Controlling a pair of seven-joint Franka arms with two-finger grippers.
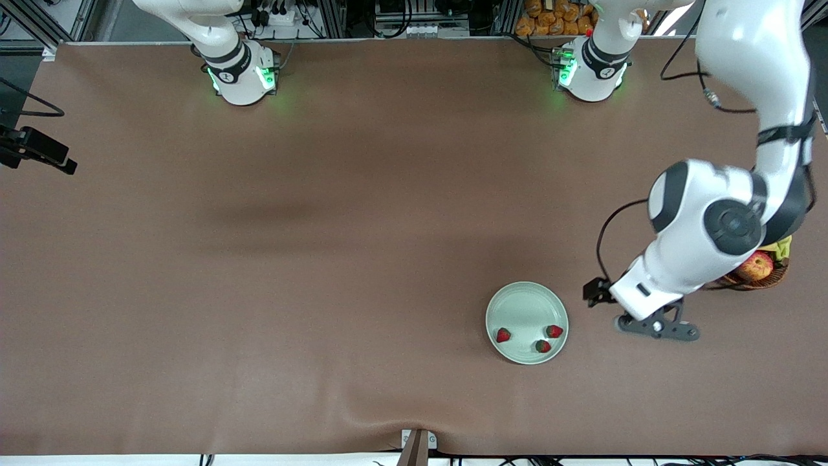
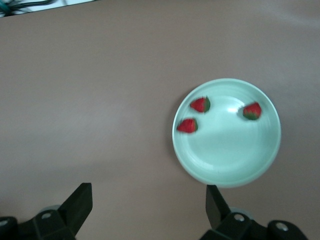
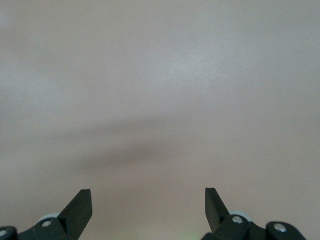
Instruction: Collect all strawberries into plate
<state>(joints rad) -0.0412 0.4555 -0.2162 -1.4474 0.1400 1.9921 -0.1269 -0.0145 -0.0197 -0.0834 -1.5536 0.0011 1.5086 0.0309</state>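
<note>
Holding three strawberries [image 1: 554,331], the plate [image 1: 525,301] sits beside the wide-open, empty left gripper [image 1: 657,327]; right gripper [image 3: 148,212] waits, wide open.

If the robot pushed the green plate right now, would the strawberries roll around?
Probably a bit. The plate looks smooth and glossy, so the three strawberries lying loose on it could slide. Their lopsided shape likely makes them wobble rather than roll far, and the raised rim should keep them in.
</note>
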